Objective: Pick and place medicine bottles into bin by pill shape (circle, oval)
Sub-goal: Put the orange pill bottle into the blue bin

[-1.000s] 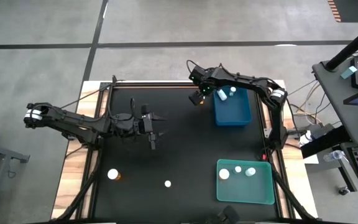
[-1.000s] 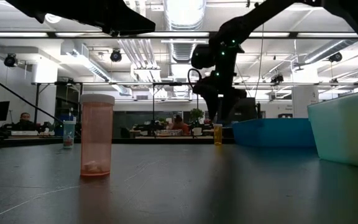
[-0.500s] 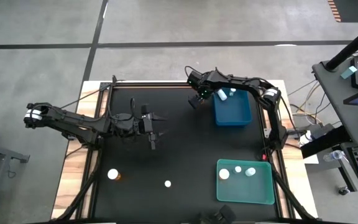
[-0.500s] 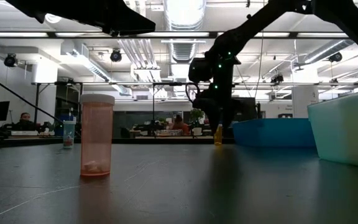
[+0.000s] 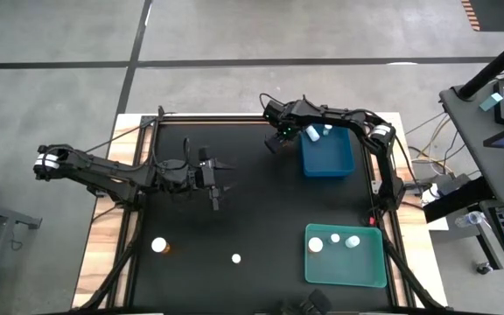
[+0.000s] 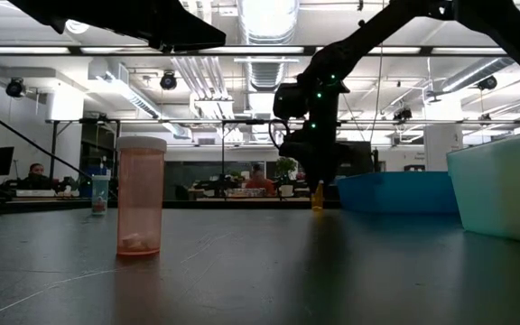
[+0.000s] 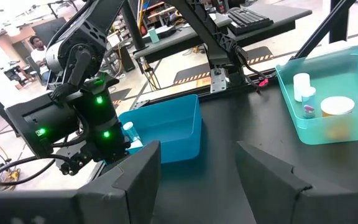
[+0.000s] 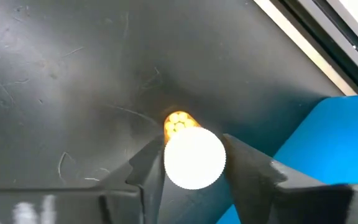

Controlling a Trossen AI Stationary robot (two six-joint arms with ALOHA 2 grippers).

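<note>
A small medicine bottle [image 8: 193, 157] with a white cap and an amber body [image 6: 317, 195] stands upright on the black table, just left of the blue bin [image 5: 326, 150]. My right gripper [image 8: 194, 168] [image 5: 274, 140] points down over it, shut on its cap. My left gripper [image 5: 215, 188] [image 7: 197, 180] waits open and empty above the table's middle left. Two more bottles stand loose near the front: an amber one [image 5: 159, 246] [image 6: 141, 199] and a white-capped one [image 5: 235, 258]. My right gripper pinches the bottle's round white cap [image 8: 173, 163] between its two fingers, one on each side. The fingers [image 8: 241, 165] come from above, pointing steeply down. The bottle stands upright with its base on the table.
The blue bin holds two bottles [image 5: 318, 131] at its far end. A teal bin [image 5: 346, 262] at the front right holds three bottles [image 5: 334, 240]. Free black tabletop lies between the bins and the loose bottles.
My right gripper has come down over the bottle beside the blue bin and shifted slightly toward the table's left. The bottle has stayed where it was on the table.
</note>
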